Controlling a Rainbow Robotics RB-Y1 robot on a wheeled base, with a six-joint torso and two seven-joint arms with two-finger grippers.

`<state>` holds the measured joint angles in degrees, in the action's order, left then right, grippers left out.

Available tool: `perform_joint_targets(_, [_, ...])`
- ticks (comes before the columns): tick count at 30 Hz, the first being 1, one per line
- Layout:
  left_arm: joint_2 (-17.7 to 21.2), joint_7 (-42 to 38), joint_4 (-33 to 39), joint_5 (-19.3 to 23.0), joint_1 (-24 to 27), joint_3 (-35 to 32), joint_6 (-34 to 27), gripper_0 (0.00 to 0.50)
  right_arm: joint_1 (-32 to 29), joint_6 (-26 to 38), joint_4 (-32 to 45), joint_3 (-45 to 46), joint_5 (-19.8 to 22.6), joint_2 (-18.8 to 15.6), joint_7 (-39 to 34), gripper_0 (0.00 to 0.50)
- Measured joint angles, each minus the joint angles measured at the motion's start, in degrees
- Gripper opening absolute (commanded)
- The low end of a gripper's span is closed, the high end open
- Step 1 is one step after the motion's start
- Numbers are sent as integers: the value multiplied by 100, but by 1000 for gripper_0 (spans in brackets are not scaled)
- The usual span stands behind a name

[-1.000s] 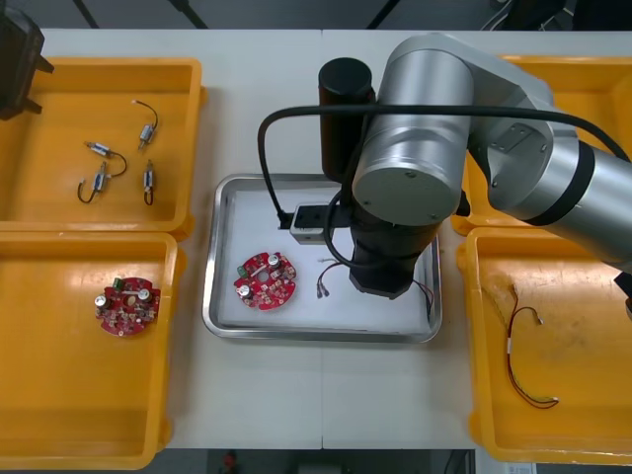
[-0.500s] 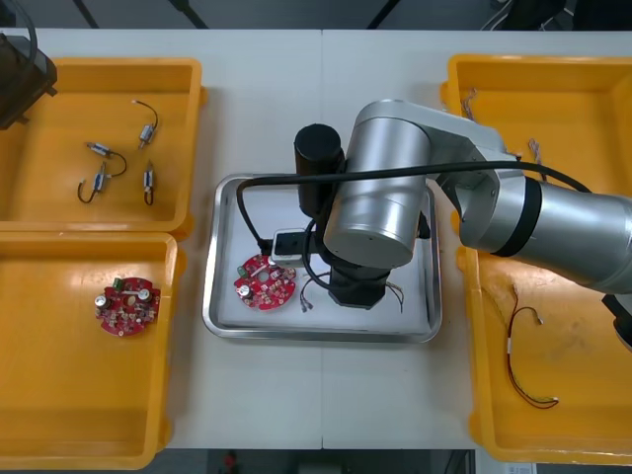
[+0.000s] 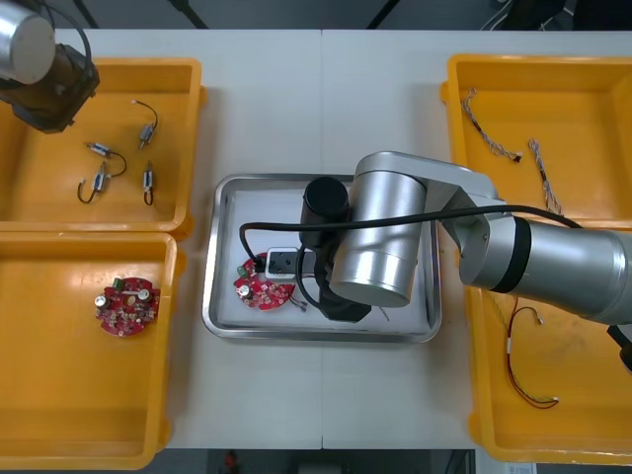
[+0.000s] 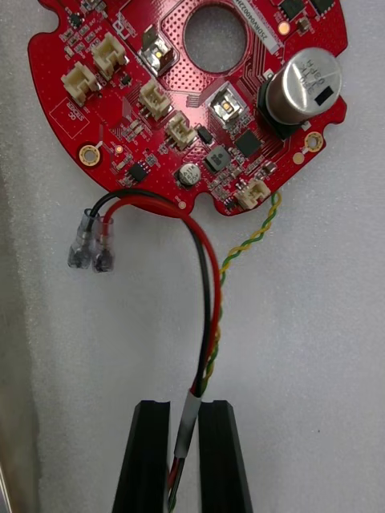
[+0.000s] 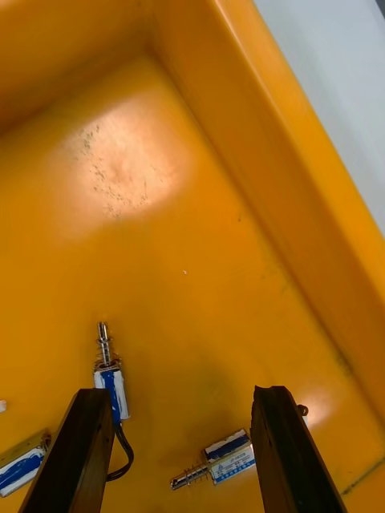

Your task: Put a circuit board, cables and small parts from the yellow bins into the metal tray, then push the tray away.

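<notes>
Front view: right arm [image 3: 380,247] low over the tray [image 3: 210,296], hiding the spot right of the circuit board [image 3: 259,288]; left arm [image 3: 39,59] over the far left yellow bin [image 3: 59,197].

Right wrist view: right fingers [image 4: 216,449] slightly open around the red and yellow cable [image 4: 210,296], its loose end touching the board's edge. My worry: lifting before a full release would drag the cable out and nudge the board.

Left wrist view: left fingers [image 5: 88,449] spread wide, empty, small metal parts [image 5: 111,377] just beside the tips.
</notes>
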<state>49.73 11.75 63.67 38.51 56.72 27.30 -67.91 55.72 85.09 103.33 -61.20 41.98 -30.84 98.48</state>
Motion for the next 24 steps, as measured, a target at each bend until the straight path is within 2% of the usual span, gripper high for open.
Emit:
perform_joint_targets(1, [-59,4,-41,-46,12,52,31,500,-25,-71,-2,-27,-34,-3,0,384])
perform_joint_targets(3, [-154,41,-100,-105,18,137,65,500,-71,-168,-5,-77,-62,-13,0,500])
perform_joint_targets(7, [-216,330,-218,-107,19,238,66,500,-101,-180,-5,-114,-42,-46,0,500])
perform_joint_targets(11, [-216,957,-314,-107,19,302,66,500,-101,-87,8,-67,152,-139,-1,500])
perform_joint_targets(19, [-217,1166,-680,-94,19,304,179,500,-112,1026,372,888,622,-217,-16,500])
perform_joint_targets(24, [-217,1166,-865,149,19,304,345,500,-119,1494,464,1645,976,-268,-59,500])
